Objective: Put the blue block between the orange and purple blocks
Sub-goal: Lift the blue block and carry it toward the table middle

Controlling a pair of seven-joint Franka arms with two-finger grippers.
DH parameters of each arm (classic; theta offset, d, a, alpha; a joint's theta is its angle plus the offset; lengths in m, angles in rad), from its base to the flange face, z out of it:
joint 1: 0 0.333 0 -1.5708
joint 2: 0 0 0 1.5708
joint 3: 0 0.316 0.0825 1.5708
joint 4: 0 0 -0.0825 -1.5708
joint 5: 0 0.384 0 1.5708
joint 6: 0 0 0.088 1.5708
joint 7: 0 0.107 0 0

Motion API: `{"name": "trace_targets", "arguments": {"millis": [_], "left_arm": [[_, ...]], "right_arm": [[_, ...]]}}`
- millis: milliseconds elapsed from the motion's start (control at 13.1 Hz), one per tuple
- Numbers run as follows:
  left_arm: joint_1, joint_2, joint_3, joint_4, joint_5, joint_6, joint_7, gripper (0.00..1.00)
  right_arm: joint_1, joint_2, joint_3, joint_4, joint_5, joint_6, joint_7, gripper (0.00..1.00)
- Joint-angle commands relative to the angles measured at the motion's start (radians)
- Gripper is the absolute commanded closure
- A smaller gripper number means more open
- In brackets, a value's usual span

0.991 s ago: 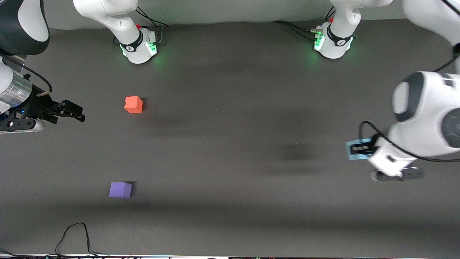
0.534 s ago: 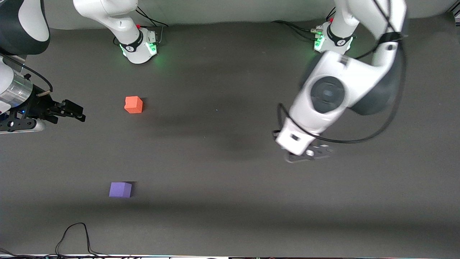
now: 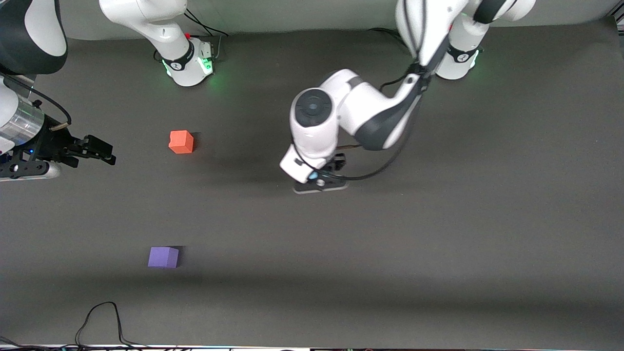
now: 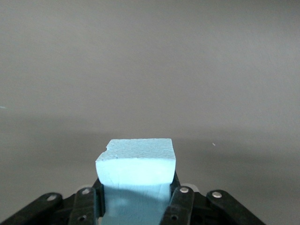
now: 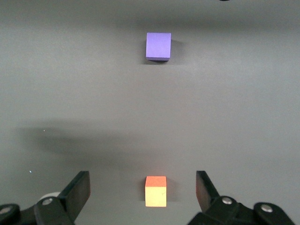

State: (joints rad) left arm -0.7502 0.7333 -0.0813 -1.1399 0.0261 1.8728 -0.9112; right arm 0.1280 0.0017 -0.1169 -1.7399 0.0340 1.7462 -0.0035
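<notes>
Bare dark grey table mat lies between the matte orange-red cube and the matte violet-purple cube, which stand well apart. Nothing stands on the mat between that gap and the white left arm over mid-table.

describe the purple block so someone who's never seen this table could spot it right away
On the dark grey table, look toward the right arm's end, where two small cubes sit apart. The purple block is the one nearer the front camera, resting flat with bare mat around it. Its violet colour separates it from the orange block, farther from the camera.
</notes>
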Motion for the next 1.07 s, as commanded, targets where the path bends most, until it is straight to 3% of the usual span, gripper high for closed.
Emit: {"name": "trace_targets", "arguments": {"millis": [0, 457, 839, 915, 991], "left_arm": [[-0.066, 0.083, 0.018, 0.048, 0.02, 0.052, -0.05, 0.65], [-0.127, 0.215, 0.023, 0.034, 0.06, 0.16, -0.098, 0.65], [-0.129, 0.244, 0.022, -0.012, 0.101, 0.236, -0.126, 0.64], [-0.129, 0.244, 0.022, -0.012, 0.103, 0.238, -0.126, 0.52], [-0.129, 0.244, 0.022, -0.014, 0.103, 0.238, -0.126, 0.2]], "right_arm": [[0.002, 0.036, 0.009, 0.008, -0.002, -0.004, -0.019, 0.0], [0.016, 0.064, 0.014, 0.007, -0.002, 0.044, -0.021, 0.0], [0.042, 0.09, 0.014, 0.011, -0.003, 0.03, -0.016, 0.0], [0.064, 0.101, 0.013, 0.013, -0.011, 0.03, -0.01, 0.0], [0.064, 0.103, 0.01, 0.013, -0.011, 0.03, -0.018, 0.0]]}}
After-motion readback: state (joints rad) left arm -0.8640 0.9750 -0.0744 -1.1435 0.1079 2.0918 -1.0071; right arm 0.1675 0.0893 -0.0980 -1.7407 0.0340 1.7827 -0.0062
